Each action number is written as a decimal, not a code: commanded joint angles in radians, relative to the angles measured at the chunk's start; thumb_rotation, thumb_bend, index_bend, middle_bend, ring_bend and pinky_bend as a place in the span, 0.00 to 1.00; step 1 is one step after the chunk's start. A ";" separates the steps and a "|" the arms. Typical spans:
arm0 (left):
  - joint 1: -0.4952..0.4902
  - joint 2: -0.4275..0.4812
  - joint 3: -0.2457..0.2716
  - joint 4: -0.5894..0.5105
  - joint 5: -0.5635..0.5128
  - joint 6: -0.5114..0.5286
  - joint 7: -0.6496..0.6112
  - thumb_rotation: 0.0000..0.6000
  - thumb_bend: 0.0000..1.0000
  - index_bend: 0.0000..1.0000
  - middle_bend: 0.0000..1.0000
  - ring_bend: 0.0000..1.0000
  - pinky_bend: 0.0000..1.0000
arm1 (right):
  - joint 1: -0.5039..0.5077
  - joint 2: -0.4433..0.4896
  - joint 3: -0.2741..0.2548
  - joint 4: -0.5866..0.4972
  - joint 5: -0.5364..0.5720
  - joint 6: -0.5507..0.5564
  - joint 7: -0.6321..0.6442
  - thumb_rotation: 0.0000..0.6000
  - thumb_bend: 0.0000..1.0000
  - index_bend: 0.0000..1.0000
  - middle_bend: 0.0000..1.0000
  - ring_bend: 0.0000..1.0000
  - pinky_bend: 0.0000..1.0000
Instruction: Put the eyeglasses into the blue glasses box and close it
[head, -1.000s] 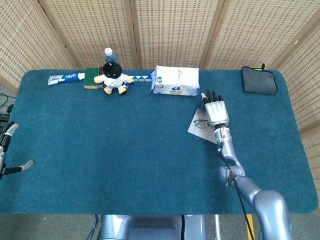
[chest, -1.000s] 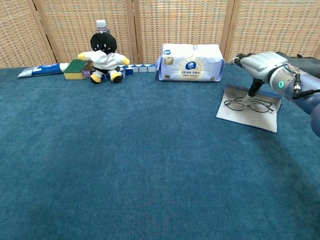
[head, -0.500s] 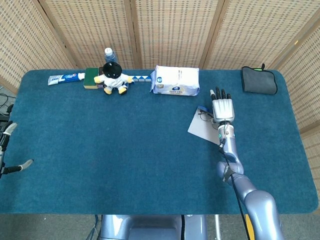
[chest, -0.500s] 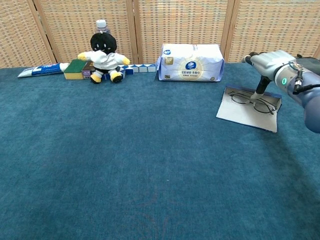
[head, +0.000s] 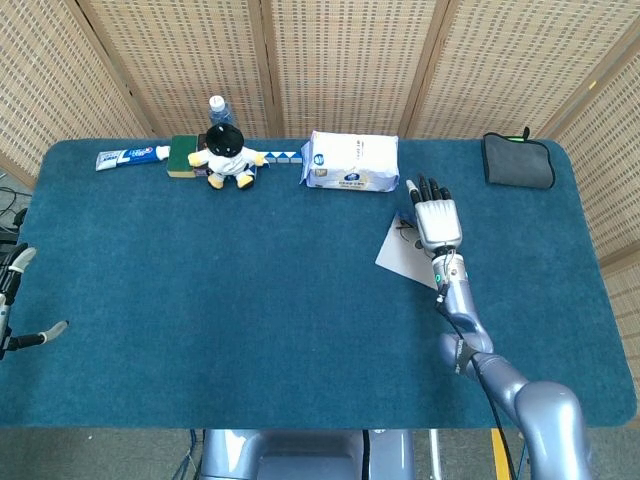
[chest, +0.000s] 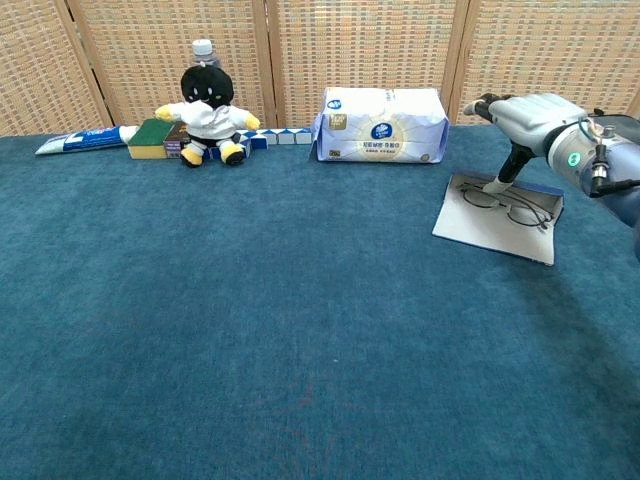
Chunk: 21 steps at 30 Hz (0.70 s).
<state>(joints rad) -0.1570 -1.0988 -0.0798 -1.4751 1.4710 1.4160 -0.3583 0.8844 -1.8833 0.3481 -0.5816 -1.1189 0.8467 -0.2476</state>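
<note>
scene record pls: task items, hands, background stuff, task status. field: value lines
eyeglasses: lie in the open glasses box, at its far end
glasses box: flat on the table, right of centre, lid not closed
right hand: above the eyeglasses, fingers reaching down to them; contact unclear
left hand: at the left table edge, holds nothing
back row: toothpaste, sponge, plush toy, water bottle, tissue pack
far right corner: dark pouch
status: glasses in box, closing not yet done

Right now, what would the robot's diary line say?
right hand: over eyeglasses, thumb touching | eyeglasses: lying in open blue glasses box | left hand: idle at table edge | box: not closed
</note>
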 joint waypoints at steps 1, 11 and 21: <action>-0.001 -0.001 0.002 -0.001 0.003 -0.001 0.001 1.00 0.00 0.00 0.00 0.00 0.00 | -0.062 0.089 -0.039 -0.140 -0.057 0.074 0.048 1.00 0.18 0.02 0.00 0.00 0.17; -0.003 -0.003 0.007 -0.001 0.011 -0.003 0.006 1.00 0.00 0.00 0.00 0.00 0.00 | -0.180 0.217 -0.139 -0.356 -0.148 0.166 0.090 1.00 0.21 0.13 0.02 0.00 0.17; -0.002 -0.007 0.013 -0.007 0.023 0.006 0.022 1.00 0.00 0.00 0.00 0.00 0.00 | -0.221 0.164 -0.211 -0.313 -0.240 0.256 0.067 1.00 0.24 0.20 0.03 0.00 0.17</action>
<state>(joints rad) -0.1594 -1.1059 -0.0670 -1.4826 1.4938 1.4218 -0.3363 0.6658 -1.7124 0.1427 -0.9008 -1.3522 1.0977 -0.1767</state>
